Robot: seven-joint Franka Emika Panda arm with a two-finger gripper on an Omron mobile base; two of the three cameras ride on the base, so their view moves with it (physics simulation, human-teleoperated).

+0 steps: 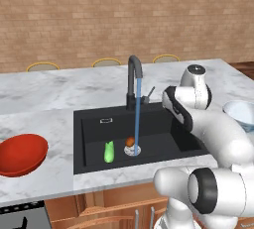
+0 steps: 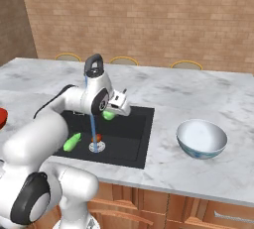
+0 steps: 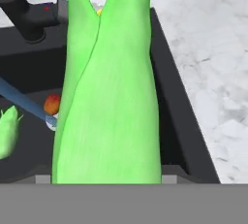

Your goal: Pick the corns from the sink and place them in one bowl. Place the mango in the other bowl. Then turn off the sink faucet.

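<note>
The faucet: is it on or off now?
On. A blue stream runs from the faucet spout down to the drain in the sink.

One corn raised over sink; second corn, mango on sink floor; faucet running.

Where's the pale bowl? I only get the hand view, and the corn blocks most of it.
Observer: The pale bowl sits empty on the counter, right of the sink.
Operator: Gripper over it yet?
Observer: No. The gripper holds the corn above the sink, toward its right side.
Operator: Red bowl?
Observer: The red bowl is on the counter left of the sink, also empty.
</note>
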